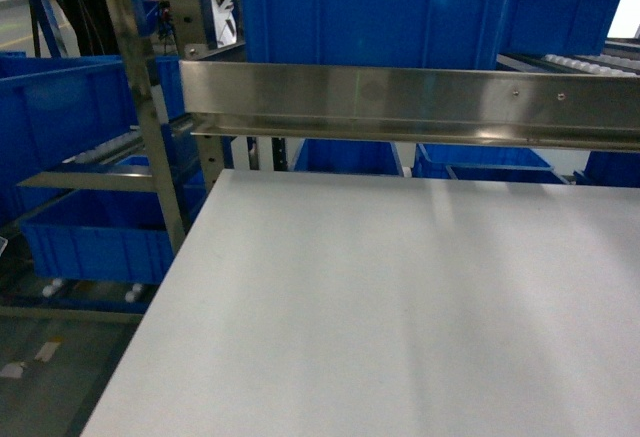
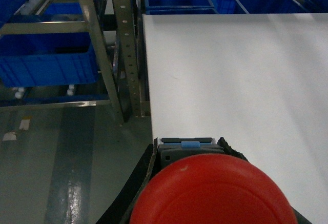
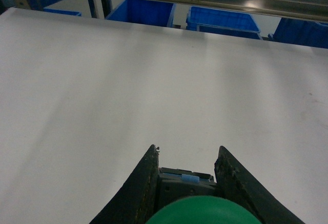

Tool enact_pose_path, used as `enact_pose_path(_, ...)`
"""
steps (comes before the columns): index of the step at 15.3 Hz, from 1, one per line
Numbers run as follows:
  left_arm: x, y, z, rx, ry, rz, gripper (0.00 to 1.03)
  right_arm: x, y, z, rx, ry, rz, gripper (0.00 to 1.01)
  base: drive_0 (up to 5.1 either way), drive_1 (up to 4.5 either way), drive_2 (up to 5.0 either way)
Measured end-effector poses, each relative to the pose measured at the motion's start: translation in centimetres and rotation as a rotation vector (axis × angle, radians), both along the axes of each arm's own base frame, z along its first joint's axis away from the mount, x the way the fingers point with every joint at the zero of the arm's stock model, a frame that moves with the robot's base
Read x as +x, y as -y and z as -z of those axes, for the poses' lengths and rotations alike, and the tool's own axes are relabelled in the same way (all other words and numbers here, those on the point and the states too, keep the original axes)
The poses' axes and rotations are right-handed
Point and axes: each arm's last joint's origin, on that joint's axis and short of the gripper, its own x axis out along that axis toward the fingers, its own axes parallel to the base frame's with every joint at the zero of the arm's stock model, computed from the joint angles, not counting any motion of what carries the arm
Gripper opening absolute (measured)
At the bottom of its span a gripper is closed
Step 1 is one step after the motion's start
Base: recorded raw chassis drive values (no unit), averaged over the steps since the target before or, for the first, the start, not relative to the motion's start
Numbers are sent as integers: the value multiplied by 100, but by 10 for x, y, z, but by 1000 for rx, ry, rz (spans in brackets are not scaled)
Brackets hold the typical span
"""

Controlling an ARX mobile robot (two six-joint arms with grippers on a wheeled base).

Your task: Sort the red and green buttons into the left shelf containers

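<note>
Flanking the white table [image 1: 400, 307], each claw pinches a button: left [image 2: 197, 152] red [image 2: 212, 190], right [image 3: 187, 170] green [image 3: 205, 211].

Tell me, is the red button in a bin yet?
No. The red button sits between the left end effector's fingers, over the white table.

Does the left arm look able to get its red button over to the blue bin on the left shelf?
Probably yes: the left gripper holds the red button, and the bin sits open-topped beyond the shelf posts.
</note>
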Motion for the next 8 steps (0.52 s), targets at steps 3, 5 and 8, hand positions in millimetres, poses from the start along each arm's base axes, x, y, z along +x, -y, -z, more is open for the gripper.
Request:
enact_pose_path(3, 0, 0, 0, 0, 1, 0, 27, 0, 0, 0, 0, 2, 0, 29, -496, 236, 236)
enact_pose_path(5, 0, 0, 0, 1, -3, 0, 27, 0, 0, 1, 1, -5, 0, 29, -500, 236, 236)
enact_pose_path(8, 0, 0, 0, 0, 1, 0, 27, 0, 0, 0, 0, 1, 0, 29, -498, 240, 240)
